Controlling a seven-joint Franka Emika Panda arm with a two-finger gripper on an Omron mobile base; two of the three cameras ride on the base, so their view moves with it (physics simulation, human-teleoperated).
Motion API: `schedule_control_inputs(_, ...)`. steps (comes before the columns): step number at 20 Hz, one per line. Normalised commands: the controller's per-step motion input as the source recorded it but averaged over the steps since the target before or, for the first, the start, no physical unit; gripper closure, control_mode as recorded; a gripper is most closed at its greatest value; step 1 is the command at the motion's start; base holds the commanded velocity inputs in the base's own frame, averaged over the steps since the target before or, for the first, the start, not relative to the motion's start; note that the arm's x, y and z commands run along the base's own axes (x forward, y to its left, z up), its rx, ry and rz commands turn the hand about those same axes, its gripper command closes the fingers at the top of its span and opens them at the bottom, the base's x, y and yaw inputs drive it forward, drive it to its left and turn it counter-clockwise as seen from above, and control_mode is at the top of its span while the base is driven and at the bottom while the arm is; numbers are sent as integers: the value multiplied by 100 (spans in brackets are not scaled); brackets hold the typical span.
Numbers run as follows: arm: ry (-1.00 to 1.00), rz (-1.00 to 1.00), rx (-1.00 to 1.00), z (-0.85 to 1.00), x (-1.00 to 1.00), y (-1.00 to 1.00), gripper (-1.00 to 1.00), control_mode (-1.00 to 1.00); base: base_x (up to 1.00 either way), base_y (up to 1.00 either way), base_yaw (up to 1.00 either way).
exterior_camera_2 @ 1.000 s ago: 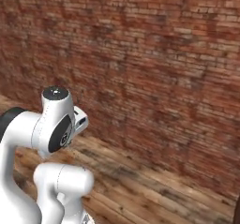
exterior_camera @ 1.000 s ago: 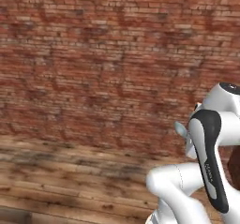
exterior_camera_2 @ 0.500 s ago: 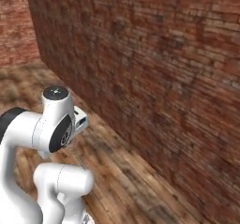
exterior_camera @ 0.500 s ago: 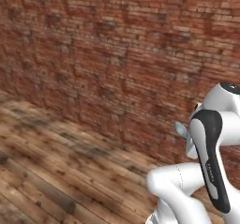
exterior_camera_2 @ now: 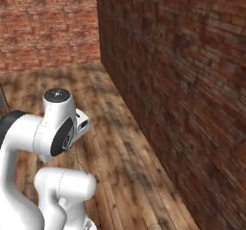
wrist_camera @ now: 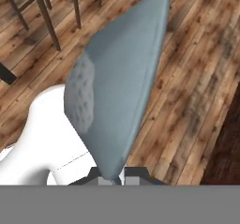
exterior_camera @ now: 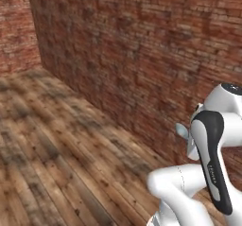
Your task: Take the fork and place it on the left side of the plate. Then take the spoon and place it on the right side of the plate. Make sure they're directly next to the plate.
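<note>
In the hand view the spoon [wrist_camera: 117,87], pale blue-grey, rises close in front of the camera. Its oval bowl points up and its thin handle runs down between the two dark fingertips. My gripper [wrist_camera: 114,174] is shut on the spoon's handle. In the left base view the spoon's bowl [exterior_camera: 181,130] sticks out to the left of the folded white arm [exterior_camera: 210,159], well above the floor. The fork and the plate are out of view.
A brick wall [exterior_camera: 142,55] runs along a wooden plank floor [exterior_camera: 56,144] and meets a second brick wall at a corner [exterior_camera_2: 98,27]. Dark furniture legs [wrist_camera: 44,12] stand on the floor at the top left of the hand view.
Both base views have swung across the room, so the camera has moved. The wall corner and more floor have come into view. The arm keeps its folded pose with the spoon.
</note>
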Motion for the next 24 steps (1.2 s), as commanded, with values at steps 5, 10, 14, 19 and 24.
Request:
schedule_control_inputs(5, 0, 0, 0, 0, 0, 0, 100, 100, 100, 26, 39)
schedule_control_inputs(10, 0, 0, 0, 0, 0, 0, 100, 100, 100, 33, 38)
schedule_control_inputs(14, 0, 0, 0, 0, 0, 0, 100, 100, 100, 25, 39)
schedule_control_inputs(19, 0, 0, 0, 0, 0, 0, 100, 100, 100, 6, 40)
schedule_control_inputs(24, 0, 0, 0, 0, 0, 0, 100, 100, 100, -2, 35)
